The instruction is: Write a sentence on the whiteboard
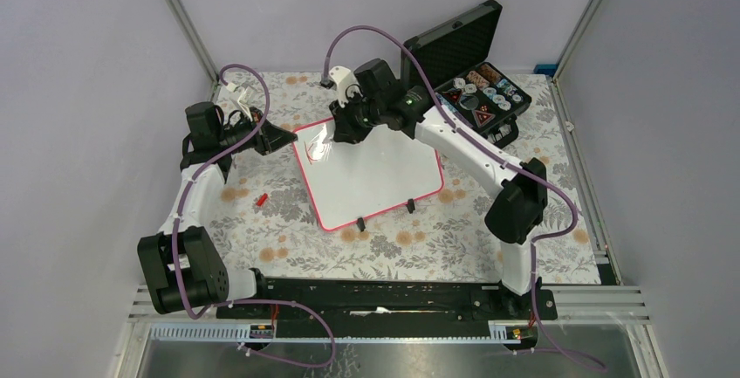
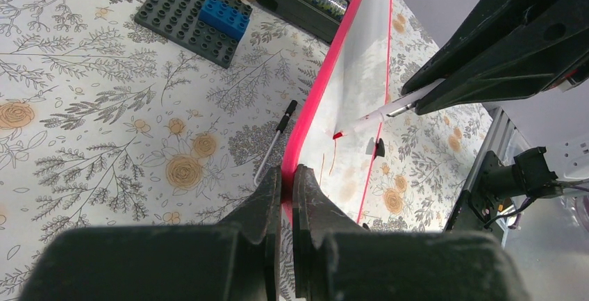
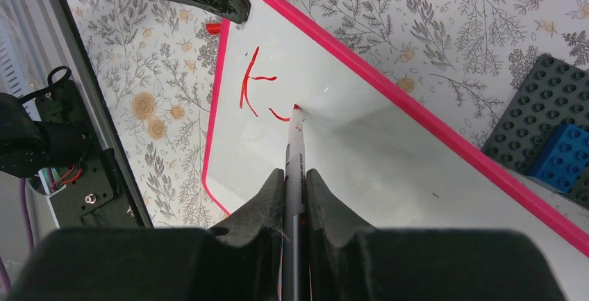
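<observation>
Whiteboard (image 1: 371, 173): sentence (image 3: 251, 85) barely begun at its 10 o'clock corner; left jaws pinch frame, right jaws hold marker (image 3: 294, 141)

The whiteboard (image 1: 375, 177) is held aslant over the middle of the bench. It is a glossy white rectangle with rounded corners and a thin red-pink frame, turned a little counter-clockwise. Two small black feet sit on its 6 o'clock edge. The left gripper (image 2: 286, 176) pinches the frame at the board's 10 o'clock corner. Of the sentence (image 3: 251, 84) only a few red strokes show, just inside that same corner: one long curved line, a short dash across it and a small hook beside them. No whole word reads yet, and the rest of the board's surface is blank.
</observation>
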`<state>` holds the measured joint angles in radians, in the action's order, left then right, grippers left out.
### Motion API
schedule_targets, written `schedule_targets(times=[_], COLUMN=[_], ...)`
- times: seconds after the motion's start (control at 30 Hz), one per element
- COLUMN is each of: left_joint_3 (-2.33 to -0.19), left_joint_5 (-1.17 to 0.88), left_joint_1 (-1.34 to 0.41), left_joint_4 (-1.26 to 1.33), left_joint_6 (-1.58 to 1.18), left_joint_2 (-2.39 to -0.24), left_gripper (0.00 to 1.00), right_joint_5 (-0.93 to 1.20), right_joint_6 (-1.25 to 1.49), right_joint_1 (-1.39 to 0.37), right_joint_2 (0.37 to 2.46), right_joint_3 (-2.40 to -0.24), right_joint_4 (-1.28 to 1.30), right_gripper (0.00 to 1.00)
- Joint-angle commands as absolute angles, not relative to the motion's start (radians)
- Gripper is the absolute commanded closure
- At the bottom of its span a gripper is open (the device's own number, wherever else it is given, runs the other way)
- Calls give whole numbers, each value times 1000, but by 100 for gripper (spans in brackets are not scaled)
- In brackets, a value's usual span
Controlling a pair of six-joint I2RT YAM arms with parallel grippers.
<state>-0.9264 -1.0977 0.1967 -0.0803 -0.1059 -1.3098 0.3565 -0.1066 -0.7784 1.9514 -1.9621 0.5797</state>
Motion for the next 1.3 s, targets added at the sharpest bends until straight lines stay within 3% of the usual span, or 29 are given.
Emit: schedule_targets(times=[0.0, 1.27], left_joint_3=[-919, -914], left_joint_5=[-1105, -1102], left_joint_1=[182, 182], left_joint_4=[-54, -54], left_joint_6=[-64, -61], left_joint_2=[-1293, -1286], left_gripper=[100, 100], right_joint_5=[341, 328], right_joint_6=[-128, -152], right_joint_1=[-784, -796], right_joint_2=[1983, 1914], right_joint_3=[-2023, -1873], right_joint_4=[592, 571], right_gripper=[100, 100])
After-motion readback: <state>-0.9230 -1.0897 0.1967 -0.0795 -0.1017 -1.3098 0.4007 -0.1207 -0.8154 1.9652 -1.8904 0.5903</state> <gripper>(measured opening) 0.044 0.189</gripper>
